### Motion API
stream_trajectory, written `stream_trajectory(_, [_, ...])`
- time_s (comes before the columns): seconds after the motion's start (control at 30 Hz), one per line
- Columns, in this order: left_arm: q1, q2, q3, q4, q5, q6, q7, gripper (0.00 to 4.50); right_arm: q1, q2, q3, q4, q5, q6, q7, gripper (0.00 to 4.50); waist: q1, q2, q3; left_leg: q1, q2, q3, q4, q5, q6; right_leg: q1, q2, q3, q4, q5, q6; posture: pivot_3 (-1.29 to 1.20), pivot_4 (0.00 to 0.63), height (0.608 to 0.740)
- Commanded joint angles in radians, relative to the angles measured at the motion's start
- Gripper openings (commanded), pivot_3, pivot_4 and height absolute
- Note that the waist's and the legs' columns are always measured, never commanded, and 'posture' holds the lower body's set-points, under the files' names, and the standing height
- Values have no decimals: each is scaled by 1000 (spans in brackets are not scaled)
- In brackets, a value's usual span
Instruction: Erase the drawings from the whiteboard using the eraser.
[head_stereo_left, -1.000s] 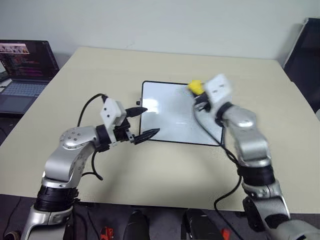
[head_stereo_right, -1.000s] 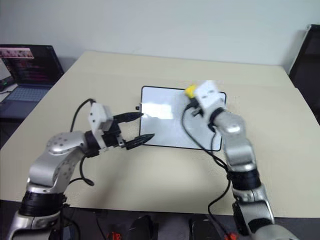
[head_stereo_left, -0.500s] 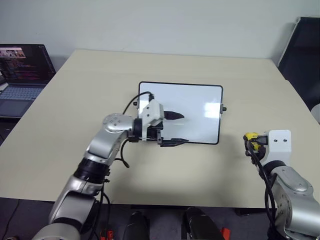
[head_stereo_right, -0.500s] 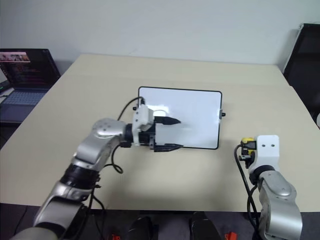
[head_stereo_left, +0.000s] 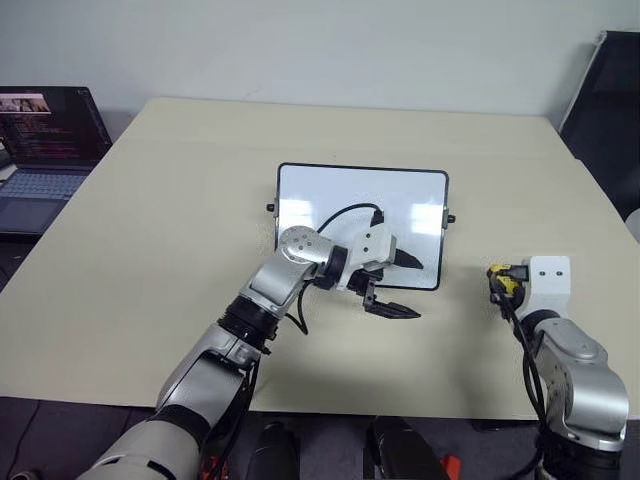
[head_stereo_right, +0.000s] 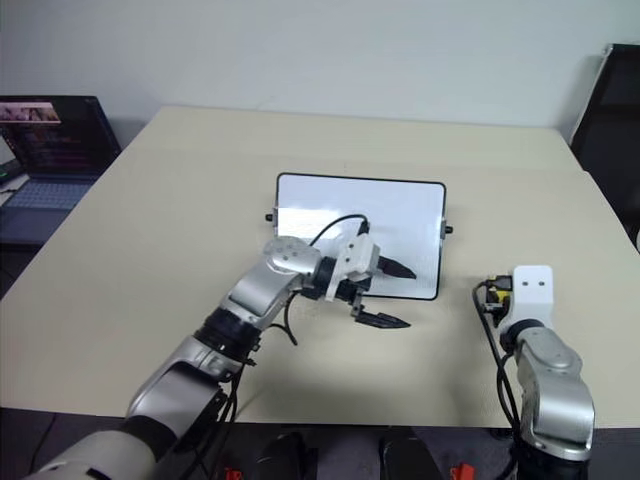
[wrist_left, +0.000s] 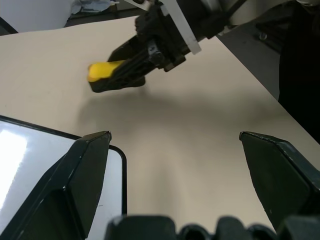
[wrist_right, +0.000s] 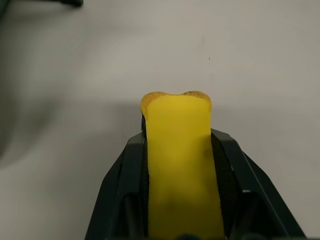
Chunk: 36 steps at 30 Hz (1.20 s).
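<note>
The whiteboard (head_stereo_left: 340, 205) lies flat in the middle of the table, black-framed, its white face showing glare patches. No drawings are in view on it. My left gripper (head_stereo_left: 407, 287) reaches across the board's near right corner, open, one finger over the board and the other over the table, nothing between them. To the right of the board, over bare table, my right gripper (head_stereo_left: 498, 280) is shut on the yellow eraser (wrist_right: 180, 165). The left wrist view looks at the eraser (wrist_left: 102, 71) in those black fingers (wrist_left: 135, 62), beyond the board's corner (wrist_left: 120, 155).
An open laptop (head_stereo_left: 45, 140) stands on a desk beyond the table's left edge. A black chair (head_stereo_left: 610, 90) stands off the far right corner. The beige table (head_stereo_left: 200, 170) reaches wide around the board.
My right gripper has carried the eraser off the board, down and to the right over the table. My left gripper has swept rightward along the board's near edge to its right corner, staying open.
</note>
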Motion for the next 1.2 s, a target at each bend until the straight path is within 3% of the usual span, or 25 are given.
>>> stream_trajectory(0.03, [-16,3,3,-39,6,-3,-21,4500,-16,-1,-28,26,50,-47,-4,1300,1,0,0,0,0,0,0,0,0,0,0,0,0,0,0,0,150,740])
stream_trajectory(0.1, [-9,9,0,-62,6,11,-28,4500,-19,-20,-20,71,54,-74,-6,1300,0,0,0,0,0,0,0,0,0,0,0,0,0,0,0,0,150,740])
stream_trajectory(0.17, [-6,10,2,-77,5,22,-26,4500,-26,-34,-21,108,62,-97,-7,2026,1,0,0,0,0,0,0,0,0,0,0,0,0,0,0,0,150,740])
stream_trajectory(0.23, [4,19,4,-97,2,32,-28,4500,-31,-42,-28,135,65,-127,-17,2278,1,1,0,0,0,0,0,0,0,0,0,0,0,0,0,0,150,740])
stream_trajectory(0.27, [14,28,4,-113,0,33,-33,4500,-32,-50,-30,149,70,-144,-17,2712,1,1,0,0,0,0,0,0,0,0,0,0,0,0,1,0,150,740])
stream_trajectory(0.3, [22,33,5,-124,-1,37,-33,4500,-34,-56,-31,161,75,-159,-16,2806,0,1,0,0,0,0,0,0,0,0,0,0,0,0,1,0,150,740])
stream_trajectory(0.47, [57,59,56,-151,-9,78,26,4500,-42,-88,-32,154,108,-189,-6,4471,0,2,0,0,0,0,0,0,0,0,0,0,0,0,1,0,150,740])
stream_trajectory(0.67, [188,96,255,-282,-23,106,274,4500,56,-86,-35,-45,131,-198,-24,4471,2,4,0,0,0,-1,-1,0,0,0,0,0,0,0,1,0,150,740])
stream_trajectory(0.8, [373,137,390,-497,-68,225,416,4500,198,-24,22,-188,132,-284,-43,4471,2,5,0,0,1,-1,-2,0,0,0,0,-1,1,-2,1,0,150,740])
stream_trajectory(1.0, [640,70,544,-747,-111,404,692,4500,355,119,61,-141,95,-645,-107,4471,5,5,0,0,1,-1,0,0,-1,1,-1,-1,0,-4,-4,0,150,740])
stream_trajectory(1.2, [789,44,597,-770,-16,316,873,4500,436,133,56,-20,142,-839,-60,4471,4,0,-2,4,-7,0,3,0,0,1,-9,0,0,-3,-3,0,150,740])
